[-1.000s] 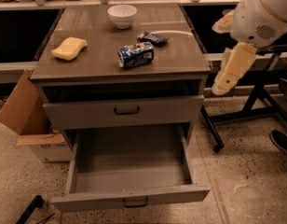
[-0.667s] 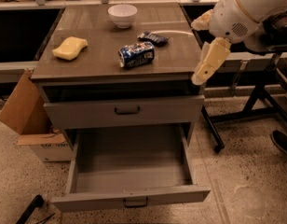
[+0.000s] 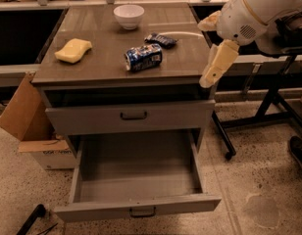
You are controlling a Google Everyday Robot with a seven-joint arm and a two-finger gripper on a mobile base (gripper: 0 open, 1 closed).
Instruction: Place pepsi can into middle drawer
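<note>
The pepsi can (image 3: 143, 58), blue with white markings, lies on its side near the middle of the brown cabinet top (image 3: 102, 67). The middle drawer (image 3: 138, 177) is pulled wide open below it, and its grey box is empty. My gripper (image 3: 205, 53) hangs at the right edge of the cabinet top, to the right of the can and not touching it. It is open and empty, with one cream finger (image 3: 218, 65) pointing down and the other higher up.
A white bowl (image 3: 129, 16), a yellow sponge (image 3: 73, 50) and a flat dark blue packet (image 3: 161, 39) share the top. The upper drawer front (image 3: 131, 117) is shut. A cardboard box (image 3: 28, 121) stands left; a black stand's legs (image 3: 266, 106) are on the right.
My arm and gripper have moved left, from beside the cabinet towards its right edge and closer to the can. The can and drawers have not moved.
</note>
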